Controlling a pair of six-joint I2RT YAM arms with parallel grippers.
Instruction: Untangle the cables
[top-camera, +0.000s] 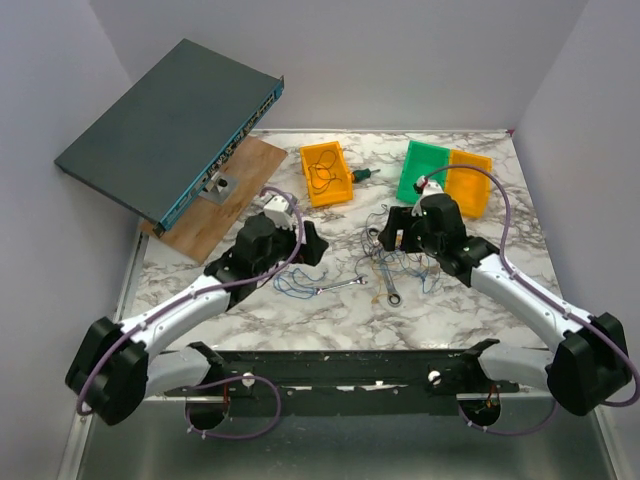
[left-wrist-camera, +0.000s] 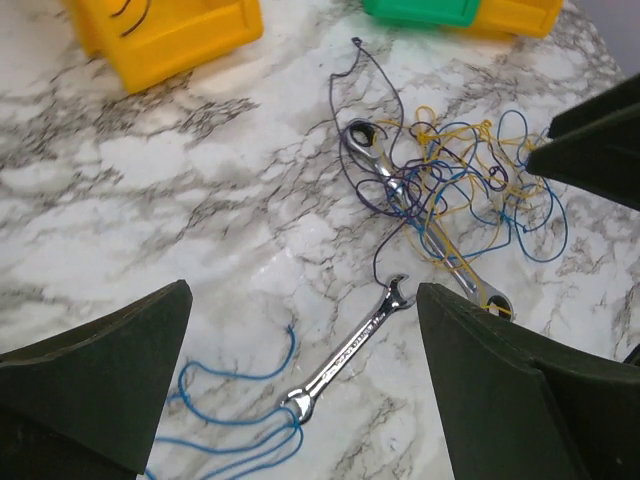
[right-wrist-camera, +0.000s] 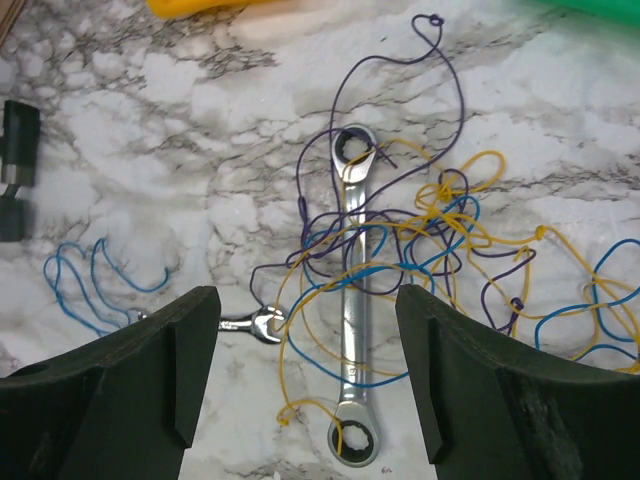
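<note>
The left gripper (left-wrist-camera: 300, 330) was found open, its fingers spread wide and nothing held, over a loose blue cable (left-wrist-camera: 232, 398) lying in loops on the marble table (left-wrist-camera: 150, 180). One end of that cable was observed at the ring end of a small combination wrench (left-wrist-camera: 352, 345). Whether it was threaded through could not be settled, and its near portion was hidden behind the gripper's finger.

Further right, the main tangle of cables (right-wrist-camera: 440, 235), made up of yellow, blue and purple strands, was noted draped across a ratcheting wrench (right-wrist-camera: 352, 290). The right gripper (right-wrist-camera: 308, 340) was recorded above this wrench, likewise spread and empty.

The strands were judged very light, limp and liable to slip from the pads. An outlying free length, such as the purple loop (right-wrist-camera: 440, 70), was judged the soundest hold.

The tangle's right edge was cut off in the right wrist view, and the order of crossings could not be read.
</note>
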